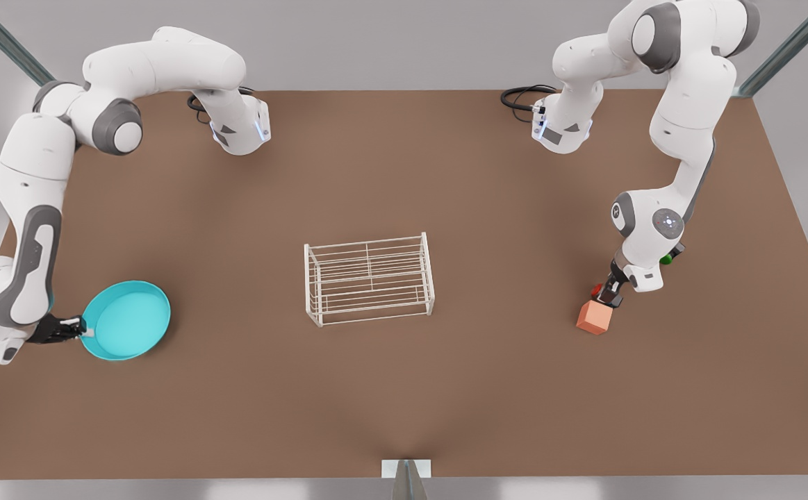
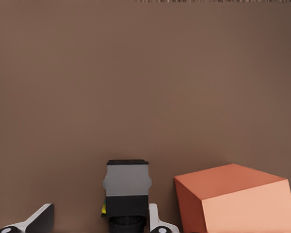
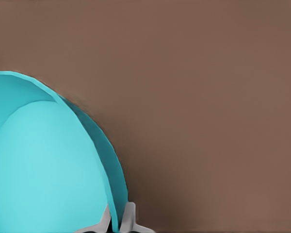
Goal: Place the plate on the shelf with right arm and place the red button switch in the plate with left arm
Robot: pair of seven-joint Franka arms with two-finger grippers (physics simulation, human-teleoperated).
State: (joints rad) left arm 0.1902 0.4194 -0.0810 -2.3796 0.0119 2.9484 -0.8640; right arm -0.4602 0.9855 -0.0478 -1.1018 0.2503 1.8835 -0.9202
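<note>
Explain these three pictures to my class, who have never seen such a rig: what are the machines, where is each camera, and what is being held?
Two white robot arms work over a brown table in a computer simulation. One picture looks down from above; the other two come from cameras on the arms' wrists. The right end effector, at the front view's left, has closed on the rim of the plate. The left end effector, at the front view's right, is open around the red button switch, beside an orange cube. A green-capped switch sits behind that arm. The shelf stands in the middle.
</note>
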